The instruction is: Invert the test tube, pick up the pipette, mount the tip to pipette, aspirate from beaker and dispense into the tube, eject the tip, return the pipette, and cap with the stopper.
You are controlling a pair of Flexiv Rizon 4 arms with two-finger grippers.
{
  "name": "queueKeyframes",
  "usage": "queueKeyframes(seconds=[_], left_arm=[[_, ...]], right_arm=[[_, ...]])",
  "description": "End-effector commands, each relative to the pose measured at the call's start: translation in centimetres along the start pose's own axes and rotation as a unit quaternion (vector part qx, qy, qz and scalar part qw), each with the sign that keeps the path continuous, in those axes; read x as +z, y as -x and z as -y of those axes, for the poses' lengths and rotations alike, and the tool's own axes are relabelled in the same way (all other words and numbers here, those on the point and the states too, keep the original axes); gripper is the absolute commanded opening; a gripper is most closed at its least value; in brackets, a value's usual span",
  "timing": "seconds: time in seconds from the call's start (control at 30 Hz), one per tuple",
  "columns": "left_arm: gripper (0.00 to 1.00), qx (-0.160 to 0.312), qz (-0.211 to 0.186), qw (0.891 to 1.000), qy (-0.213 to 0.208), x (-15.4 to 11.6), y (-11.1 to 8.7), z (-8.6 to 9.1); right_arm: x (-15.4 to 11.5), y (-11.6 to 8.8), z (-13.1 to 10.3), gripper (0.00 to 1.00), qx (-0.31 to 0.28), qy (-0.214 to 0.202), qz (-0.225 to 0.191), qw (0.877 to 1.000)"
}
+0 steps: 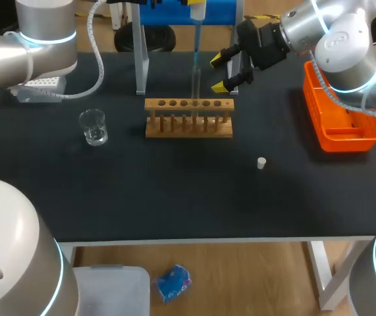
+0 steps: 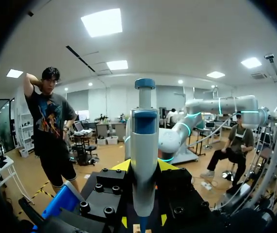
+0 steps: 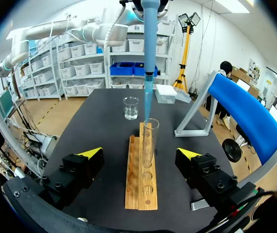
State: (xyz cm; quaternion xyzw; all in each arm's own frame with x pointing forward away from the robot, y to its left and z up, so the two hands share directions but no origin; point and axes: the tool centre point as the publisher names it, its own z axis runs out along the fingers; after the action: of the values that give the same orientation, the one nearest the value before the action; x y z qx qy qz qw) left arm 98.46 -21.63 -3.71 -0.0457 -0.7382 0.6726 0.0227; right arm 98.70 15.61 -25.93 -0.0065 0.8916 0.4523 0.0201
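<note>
Jaws of our left gripper [image 2: 144, 194] are clamping the pipette [image 2: 144, 141] over the test tube [image 3: 149, 141], right gripper [image 3: 139, 153] gaping wide.

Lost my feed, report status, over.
Left gripper shut on blue pipette. Right gripper open by wooden rack. Tip at mouth of clear glass test tube. White stopper on table.

- Black table [image 1: 174, 197].
- Wooden rack [image 1: 188, 126], far middle.
- Glass beaker [image 1: 93, 127] left of it.
- White stopper [image 1: 261, 162] nearer, right.
- Orange basket [image 1: 340, 131], right edge.
</note>
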Motion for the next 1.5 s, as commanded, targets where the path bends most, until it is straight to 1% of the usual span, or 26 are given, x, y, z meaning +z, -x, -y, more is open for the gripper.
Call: queueKeyframes(seconds=[0.03, 0.43, 0.87, 1.1, 1.5], left_arm=[[0.00, -0.004, -0.008, 1.000, -0.002, 0.1, 0.4, -0.2], [0.00, -0.007, -0.013, 1.000, -0.016, 0.3, 0.6, -0.2], [0.00, -0.001, -0.015, 1.000, -0.021, 0.6, 1.1, -0.4], [0.00, 0.019, 0.001, 1.000, -0.019, 0.1, 1.5, -0.3], [0.00, 0.021, 0.022, 1.000, -0.008, -1.3, 1.8, -0.6]], right_arm=[[0.0, 0.1, 0.0, 1.00, 0.000, 0.000, -0.001, 1.000], [0.0, 0.1, 0.0, 1.00, 0.000, 0.000, -0.001, 1.000], [0.0, 0.1, 0.0, 1.00, 0.000, 0.000, -0.001, 1.000], [0.0, 0.1, 0.0, 1.00, 0.000, 0.000, -0.001, 1.000], [0.0, 0.1, 0.0, 1.00, 0.000, 0.000, -0.001, 1.000]])
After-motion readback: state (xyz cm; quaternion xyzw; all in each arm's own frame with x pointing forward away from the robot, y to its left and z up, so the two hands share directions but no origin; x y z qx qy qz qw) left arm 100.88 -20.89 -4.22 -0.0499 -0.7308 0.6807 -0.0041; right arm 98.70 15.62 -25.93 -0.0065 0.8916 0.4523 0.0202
